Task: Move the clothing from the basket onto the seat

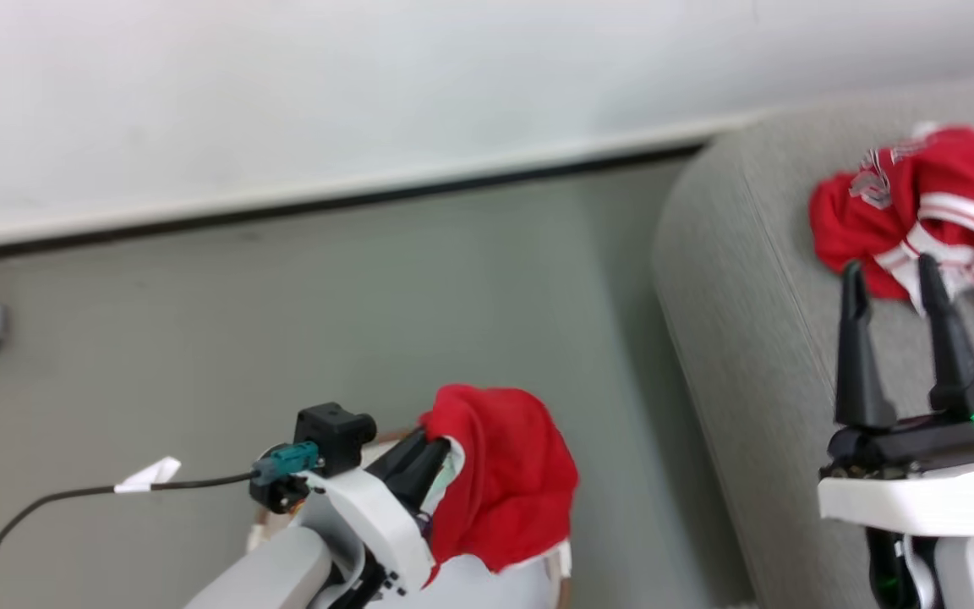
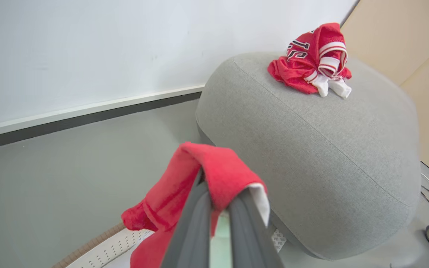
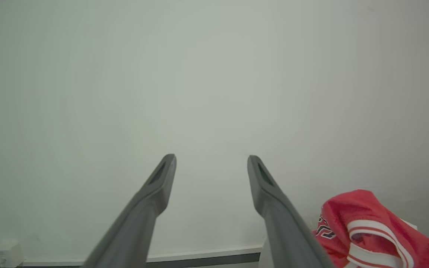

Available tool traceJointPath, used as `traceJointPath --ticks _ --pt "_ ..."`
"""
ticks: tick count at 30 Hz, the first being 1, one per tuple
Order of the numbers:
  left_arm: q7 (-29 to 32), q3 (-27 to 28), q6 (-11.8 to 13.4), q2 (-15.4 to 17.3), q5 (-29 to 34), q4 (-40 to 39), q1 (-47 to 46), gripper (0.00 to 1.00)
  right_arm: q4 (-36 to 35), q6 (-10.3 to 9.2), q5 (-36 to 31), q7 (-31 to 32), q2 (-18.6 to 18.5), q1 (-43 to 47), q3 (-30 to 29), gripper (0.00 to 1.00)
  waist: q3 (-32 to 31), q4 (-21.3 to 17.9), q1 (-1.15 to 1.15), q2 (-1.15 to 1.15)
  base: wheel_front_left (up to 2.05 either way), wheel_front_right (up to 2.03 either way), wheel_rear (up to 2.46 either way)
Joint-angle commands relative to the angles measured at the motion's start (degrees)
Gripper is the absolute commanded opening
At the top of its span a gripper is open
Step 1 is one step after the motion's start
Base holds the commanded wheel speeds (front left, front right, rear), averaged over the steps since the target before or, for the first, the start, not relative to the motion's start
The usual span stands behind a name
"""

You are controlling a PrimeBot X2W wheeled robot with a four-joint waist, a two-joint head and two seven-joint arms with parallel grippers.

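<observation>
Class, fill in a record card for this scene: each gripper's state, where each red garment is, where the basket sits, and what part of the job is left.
Left gripper: shut on a red garment, held above the basket
Right gripper: open, holding nothing, with the jersey off to one side
Jersey: crumpled on top of the sofa, free of both grippers
Basket: low beside the sofa, below the held garment
Left to do: carry the held garment over to the sofa
</observation>
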Motion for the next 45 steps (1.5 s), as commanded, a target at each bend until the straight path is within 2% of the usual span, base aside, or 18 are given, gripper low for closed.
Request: traceJointPath --ticks 1,11,16,28,39,45 --pt "0.0 1.4 0.1 -0.5 1.0 -1.5 1.5 0.00 1.1 -0.13 -0.6 0.0 -0.1 1.2 0.6 1.00 -5.4 4.3 0.01 0.00 0.00 0.00 0.00" --pt "0.0 5.5 0.5 -0.9 0.6 -7.8 1.2 0.00 5.3 -0.13 1.1 0.0 -0.1 3.9 3.9 1.00 -11.6 8.1 0.01 0.00 0.00 0.00 0.00" --pt "0.9 6.9 2.0 0.1 0.4 -11.2 -0.7 0.00 6.8 -0.13 3.0 0.0 -0.1 5.9 5.9 1.00 -13.6 9.4 0.01 0.00 0.00 0.00 0.00" --pt "3.5 11.1 5.8 3.2 -0.6 -20.2 -5.1 0.00 8.8 -0.13 5.1 0.0 -0.1 8.3 12.5 1.00 -14.9 10.9 0.01 0.00 0.00 0.00 0.00" --pt "4.8 11.6 7.4 4.1 -1.1 -23.3 -4.9 0.00 9.8 -0.13 4.4 0.0 -0.1 7.3 16.0 1.00 -15.1 11.6 0.01 0.00 0.00 0.00 0.00" --pt "4.7 11.1 7.4 3.6 -1.3 -23.4 -4.3 0.00 11.3 -0.13 4.1 0.0 -0.1 4.8 23.7 1.00 -14.8 12.5 0.01 0.00 0.00 0.00 0.00"
